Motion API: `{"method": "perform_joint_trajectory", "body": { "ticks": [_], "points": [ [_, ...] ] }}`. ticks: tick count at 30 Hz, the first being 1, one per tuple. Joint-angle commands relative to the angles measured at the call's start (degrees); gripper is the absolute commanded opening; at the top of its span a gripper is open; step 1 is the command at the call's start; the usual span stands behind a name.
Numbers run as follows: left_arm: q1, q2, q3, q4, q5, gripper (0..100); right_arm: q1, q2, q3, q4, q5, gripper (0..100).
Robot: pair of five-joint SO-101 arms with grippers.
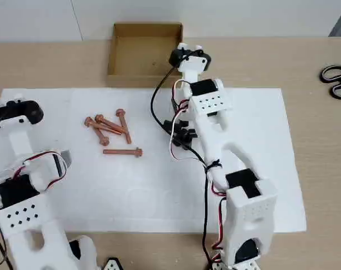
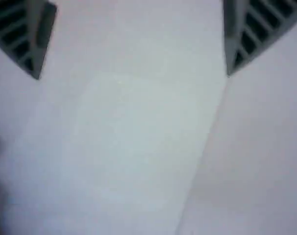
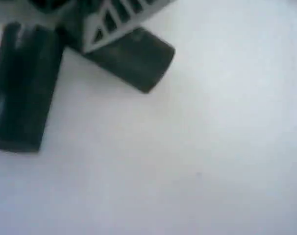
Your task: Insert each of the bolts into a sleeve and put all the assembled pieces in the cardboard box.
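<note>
So the left gripper (image 2: 134, 39) is released: jaws spread wide, nothing between them, just bare white sheet (image 2: 138, 147) underneath. In the high view the left arm (image 1: 24, 185) sits at about 8 o'clock on the sheet, right along its left edge.

As for the right gripper (image 3: 97, 24), honestly can't tell whether it's clenched or released. It hangs low over two dark sleeves (image 3: 131, 58) lying on the sheet. One is tucked right up against the gripper and the other sleeve (image 3: 23, 88) lies just beside it, the two angled apart. From above, the right arm (image 1: 215, 140) runs from 6 o'clock up the middle of the sheet, and its far end overlaps the near right corner of the cardboard box (image 1: 137, 80).

The bolts (image 1: 110, 125) are at 9 o'clock from that arm, near but not touching it. Four of them are bunched loosely together and one lies on its own at 6 o'clock of the bunch. None of them is in a sleeve.

The box sits at 12 o'clock, open side up, with its near wall right at the sheet's far edge.

For room to move, there's a big bare patch of sheet at 6 o'clock of the bolts, between the two arms, and another bare strip at 3 o'clock of the right arm, out to the sheet's edge. Scissors (image 1: 336, 81) lie off the sheet on the table (image 1: 305, 56), at 3 o'clock by its right edge, well apart from everything.
</note>
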Motion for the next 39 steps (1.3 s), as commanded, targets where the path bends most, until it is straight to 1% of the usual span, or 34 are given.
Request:
{"method": "perform_joint_trajectory", "body": {
  "ticks": [1,12,16,18,20,25,29,33,37,39],
  "points": [
    [-0.35,-0.09,-0.31,-0.97,0.35,23,-0.31,1.19,-2.2,-2.86,-0.44,18.3],
    [-0.35,0.0,-0.22,-0.97,0.35,23,-0.22,6.55,-2.2,-7.6,-0.26,17.7],
    [-0.35,0.09,-0.22,-0.97,0.35,23,-0.04,7.87,-2.2,-9.1,-0.09,7.2],
    [-0.35,0.09,-0.22,-0.97,0.35,23,-0.04,8.31,-2.2,-9.54,1.41,3.3],
    [-0.35,0.09,-0.22,-0.88,0.35,23,-0.04,8.4,-2.2,-9.36,3.78,1.8],
    [-0.35,-0.09,-0.22,-0.88,0.26,23,1.71,7.6,-2.9,-8.92,4.31,1.4],
    [-0.35,0.09,-0.22,-0.88,0.18,23,2.95,2.77,-6.33,-1.98,4.75,1.7],
    [-0.35,0.18,-0.22,-0.88,0.18,23,3.65,-3.3,-8.79,4.79,9.85,1.8],
    [-0.18,0.26,-0.66,-0.88,0.09,23,3.65,-10.42,-9.85,13.58,12.48,1.8],
    [-0.09,0.44,-1.8,-0.79,-0.44,23,3.56,-13.41,-9.85,18.15,15.3,1.8]
  ]
}}
